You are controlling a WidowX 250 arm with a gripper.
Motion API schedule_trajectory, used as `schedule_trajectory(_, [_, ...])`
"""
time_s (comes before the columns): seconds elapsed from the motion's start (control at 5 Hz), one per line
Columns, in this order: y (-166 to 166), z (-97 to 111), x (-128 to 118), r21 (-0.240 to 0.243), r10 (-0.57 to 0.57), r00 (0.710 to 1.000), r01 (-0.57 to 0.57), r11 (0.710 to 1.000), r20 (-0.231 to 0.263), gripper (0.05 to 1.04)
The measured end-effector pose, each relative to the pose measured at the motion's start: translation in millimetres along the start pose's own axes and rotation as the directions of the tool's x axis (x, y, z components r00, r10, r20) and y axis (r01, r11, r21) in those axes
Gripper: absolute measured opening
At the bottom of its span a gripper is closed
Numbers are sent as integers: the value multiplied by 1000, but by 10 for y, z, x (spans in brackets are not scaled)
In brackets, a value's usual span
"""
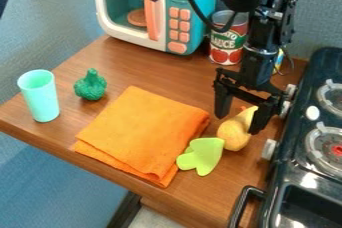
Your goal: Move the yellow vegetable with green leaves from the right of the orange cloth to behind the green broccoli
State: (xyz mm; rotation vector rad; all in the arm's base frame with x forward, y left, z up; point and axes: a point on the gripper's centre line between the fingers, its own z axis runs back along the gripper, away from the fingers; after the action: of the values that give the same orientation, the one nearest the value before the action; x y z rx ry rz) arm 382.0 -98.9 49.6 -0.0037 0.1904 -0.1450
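Observation:
The black gripper (238,123) hangs at the right of the wooden table, its two fingers spread apart and pointing down. A yellow pear-shaped toy (234,134) lies right at the fingertips, its narrow end beside the finger nearer the stove; whether they touch I cannot tell. Against the pear's lower left is a light green, lobed flat piece (202,156), partly over the corner of a folded orange cloth (143,132). Left of the cloth stand a dark green broccoli-like toy (91,85) and an upright mint cup (40,96).
A toy microwave (127,14) stands at the back, with a tomato sauce can (228,42) to its right, behind the gripper. The black toy stove (294,172) with knobs and a handle runs along the right edge. The wooden table (200,197) ends at the front left.

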Motion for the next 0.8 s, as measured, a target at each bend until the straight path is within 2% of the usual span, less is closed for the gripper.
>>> schedule_trajectory(0.2, [-8, -63, 27, -3, 13, 1000, -13, 1000, -14, 965])
schedule_trajectory(0.6, [-2, -160, 34, 3, 34, 998, -34, 999, -48, 605])
schedule_trajectory(0.8, [-26, -164, 32, -13, 22, 999, -22, 1000, -49, 543])
